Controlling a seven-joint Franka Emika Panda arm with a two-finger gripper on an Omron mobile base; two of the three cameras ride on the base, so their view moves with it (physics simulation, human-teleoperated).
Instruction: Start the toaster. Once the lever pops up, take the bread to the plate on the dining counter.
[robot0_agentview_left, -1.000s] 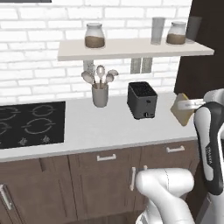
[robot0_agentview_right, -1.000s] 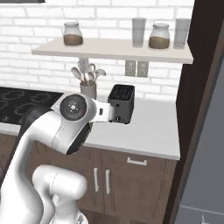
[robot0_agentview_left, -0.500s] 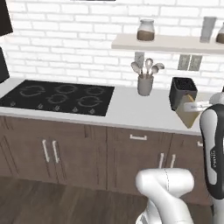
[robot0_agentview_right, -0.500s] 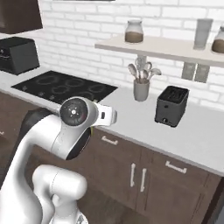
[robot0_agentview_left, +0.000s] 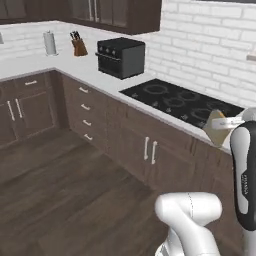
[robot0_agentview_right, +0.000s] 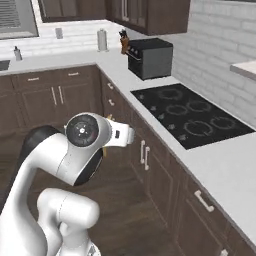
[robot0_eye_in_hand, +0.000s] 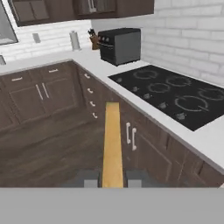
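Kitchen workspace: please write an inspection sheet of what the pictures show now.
Surface: white worktop with black hob set in.
Job's things: bread held edge-on between the claw's fingers; also seen at the arm's end.
Clutter: black countertop oven, knife block, paper towel roll.
Grippers: claw shut on the bread.
Cables: nothing seen.
Surroundings: white brick wall, dark wood cabinets, wooden floor.

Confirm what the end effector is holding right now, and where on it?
The bread, seen edge-on, pinched at its near edge between the two fingers of the end effector.
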